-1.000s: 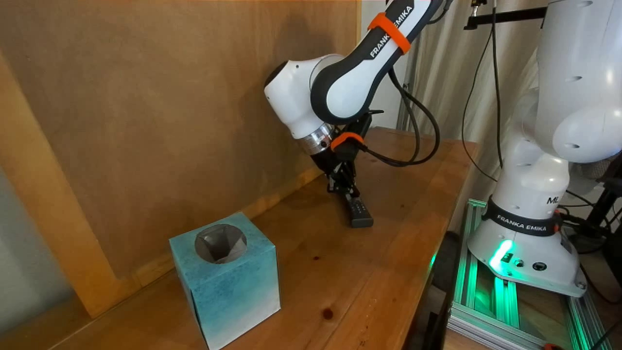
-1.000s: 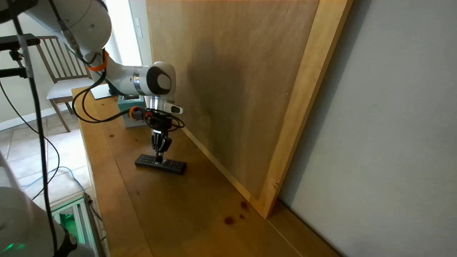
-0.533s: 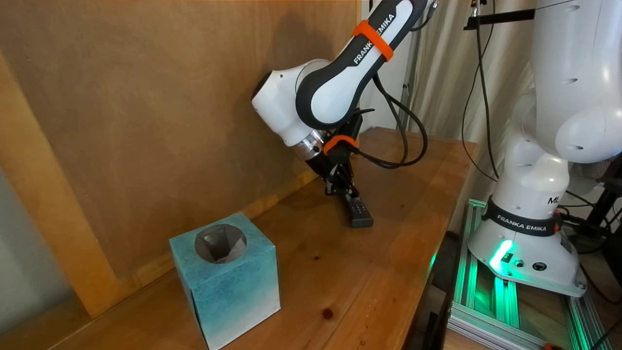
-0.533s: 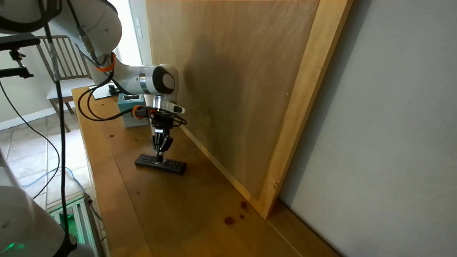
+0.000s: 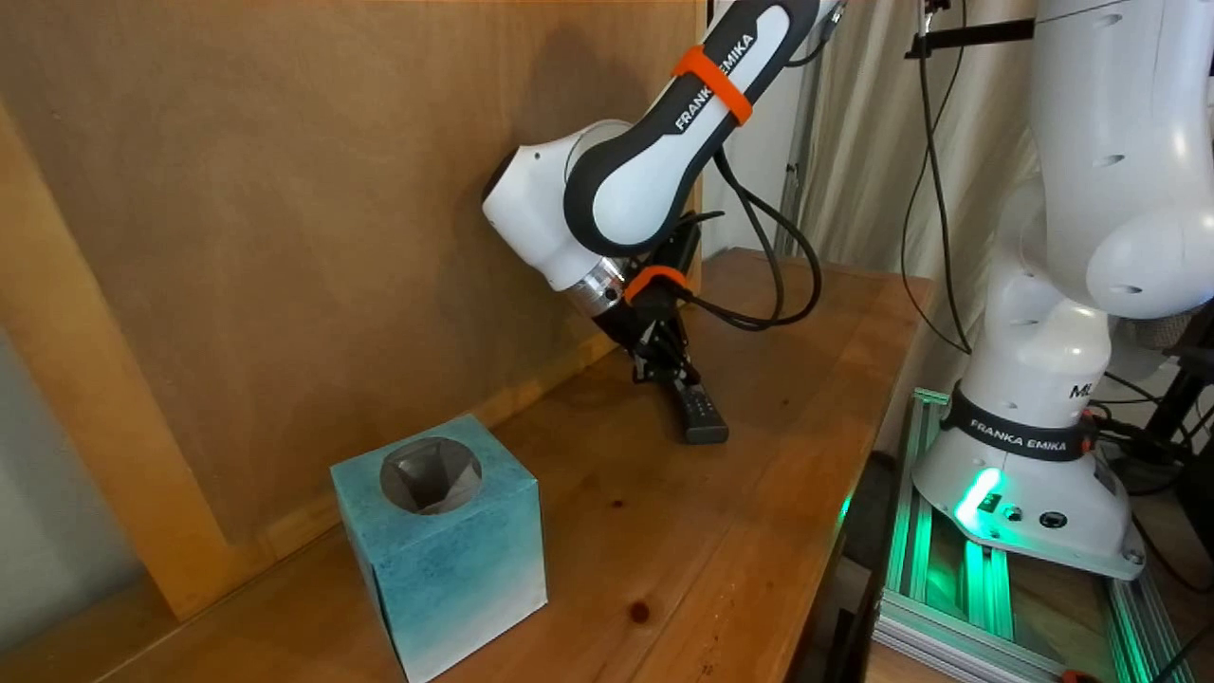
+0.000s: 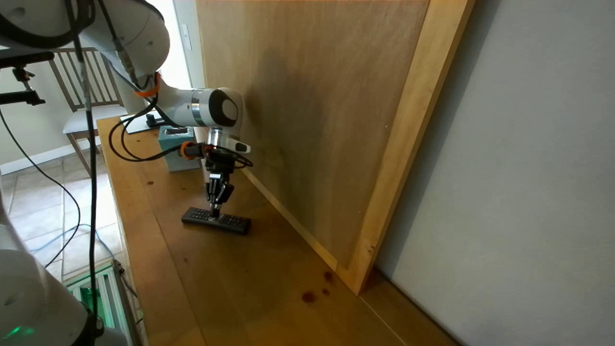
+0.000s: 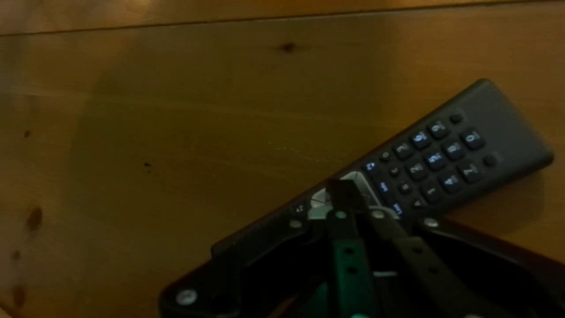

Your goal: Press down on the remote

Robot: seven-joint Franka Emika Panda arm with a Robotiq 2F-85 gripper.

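Observation:
The remote is a slim black bar with rows of buttons, lying flat on the wooden table. It shows in both exterior views [image 5: 704, 424] [image 6: 236, 223] and in the wrist view [image 7: 441, 154]. My gripper [image 5: 685, 378] points down at the middle of the remote, and its tips [image 6: 215, 214] appear to touch the top face. In the wrist view the closed fingertips [image 7: 346, 192] lie over the silver button ring and hide part of it. The gripper is shut with nothing seen between its fingers. The remote's lower end is partly hidden by the gripper in the wrist view.
A teal tissue box [image 5: 465, 560] with a round hole stands on the table [image 5: 654, 531]; it also shows behind the arm [image 6: 181, 165]. A tall wooden panel [image 6: 312, 144] runs along the table's side. The robot base [image 5: 1024, 493] stands beyond the opposite edge.
The arm's upper links and wrist have shifted and tilted slightly, away from the robot base. The fingertips stay at the same spot on the remote. The remote and the box have not moved.

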